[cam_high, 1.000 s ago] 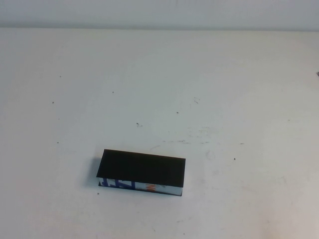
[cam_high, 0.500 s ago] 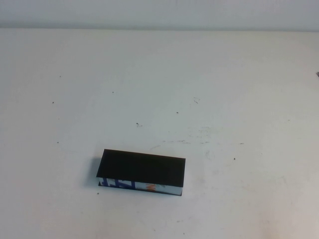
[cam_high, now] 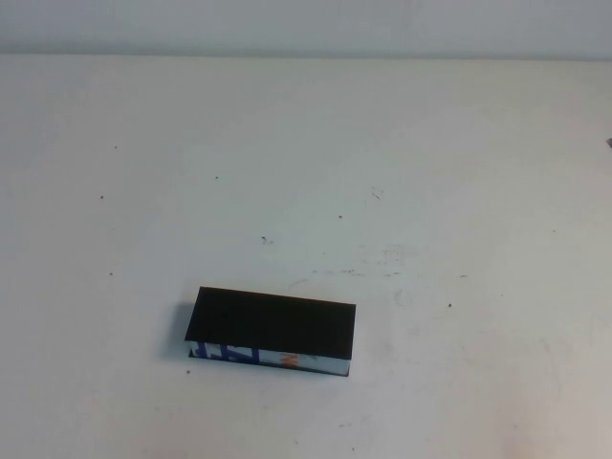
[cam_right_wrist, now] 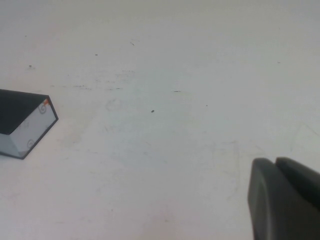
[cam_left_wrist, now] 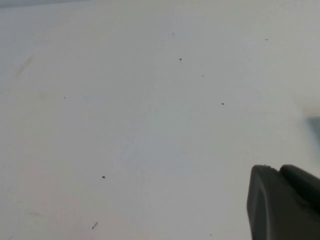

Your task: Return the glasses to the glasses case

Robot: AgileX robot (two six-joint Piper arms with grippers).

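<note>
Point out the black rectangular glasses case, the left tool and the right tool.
black rectangular glasses case (cam_high: pixel 273 320): high view, closed lid top.
left tool (cam_left_wrist: pixel 282 202): left wrist view, dark finger.
right tool (cam_right_wrist: pixel 282 197): right wrist view, dark finger.

High view: looks from a raised spot on the robot's side, angled down over the white table (cam_high: pixel 430 163); the glasses case (cam_high: pixel 273 333) lies near the lower middle.
Left wrist view: rides close above bare table (cam_left_wrist: pixel 125 125), facing down; the left gripper (cam_left_wrist: pixel 282 202) fills a corner.
Right wrist view: also close and downward, with the right gripper (cam_right_wrist: pixel 282 200) in a corner and the case's end (cam_right_wrist: pixel 25 122) well away from it.
Shared: the high and right wrist views both show the case; all three show the table.
</note>
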